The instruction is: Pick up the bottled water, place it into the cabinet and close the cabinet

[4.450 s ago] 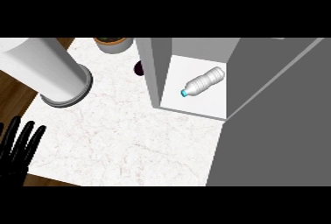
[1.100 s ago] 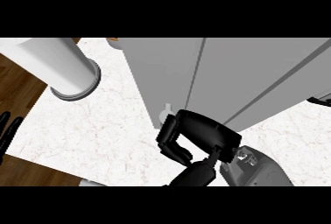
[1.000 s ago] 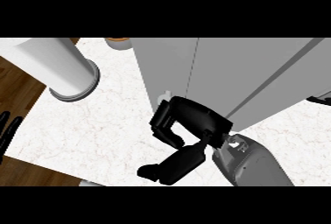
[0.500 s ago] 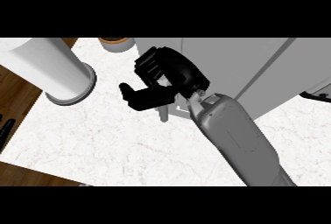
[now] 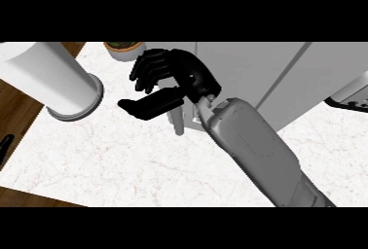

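Head view shows the right robot hand [image 5: 176, 78] at the front of the grey cabinet [image 5: 248, 68], high over the white counter [image 5: 108, 160]. Its fingers [image 5: 155, 65] are curled inward and the thumb [image 5: 147, 104] sticks out to the left. I see nothing held between them. Just under the thumb hangs a pale door handle [image 5: 177, 122], which the hand does not seem to grip. The cabinet front looks closed. The bottled water is not visible anywhere on the counter, so I judge that it lies inside, behind the doors, and that the task is near its end. Such a bottle should be light, with smooth thin walls that dent and slip, and it can roll when it lies on its side. The best place to take it would be around the middle of the body. The left robot hand [image 5: 4, 146] is only a dark sliver at the left edge, so I cannot tell its state. A white cylinder [image 5: 54, 78] stands on the left and a small potted plant [image 5: 123, 47] behind it.
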### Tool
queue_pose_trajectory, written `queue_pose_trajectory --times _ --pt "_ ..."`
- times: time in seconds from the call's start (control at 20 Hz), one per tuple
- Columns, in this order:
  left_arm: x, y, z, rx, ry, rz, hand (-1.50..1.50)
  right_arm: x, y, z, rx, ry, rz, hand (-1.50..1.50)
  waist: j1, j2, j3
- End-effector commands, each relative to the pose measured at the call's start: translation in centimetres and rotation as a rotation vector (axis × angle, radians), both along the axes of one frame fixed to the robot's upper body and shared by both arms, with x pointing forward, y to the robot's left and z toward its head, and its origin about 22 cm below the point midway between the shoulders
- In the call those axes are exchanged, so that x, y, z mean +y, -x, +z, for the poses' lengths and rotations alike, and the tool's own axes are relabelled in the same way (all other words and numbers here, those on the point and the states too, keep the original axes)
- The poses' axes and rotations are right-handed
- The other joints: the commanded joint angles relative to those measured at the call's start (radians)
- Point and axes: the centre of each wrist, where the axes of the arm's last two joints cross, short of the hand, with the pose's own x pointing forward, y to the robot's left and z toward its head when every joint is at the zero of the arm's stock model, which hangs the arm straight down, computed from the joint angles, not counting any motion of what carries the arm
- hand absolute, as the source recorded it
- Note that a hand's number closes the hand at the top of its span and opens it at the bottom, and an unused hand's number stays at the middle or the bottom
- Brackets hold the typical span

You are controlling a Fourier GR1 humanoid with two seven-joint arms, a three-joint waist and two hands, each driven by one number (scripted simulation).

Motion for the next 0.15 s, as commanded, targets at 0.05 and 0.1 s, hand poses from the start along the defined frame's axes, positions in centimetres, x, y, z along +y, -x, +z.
queue_pose_trajectory --times 0.05,0.1 --pt "0.8 0.6 0.2 0.0 -0.008 0.005 -1.5 -0.7 -3.5 2.8 -0.014 -0.129 -0.195 -1.5 0.002 0.02 0.001" --pt "0.3 0.2 0.3 0.005 0.001 0.009 -1.5 -0.5 -3.5 2.5 -0.005 -0.124 -0.198 -1.5 -0.01 0.024 0.001"
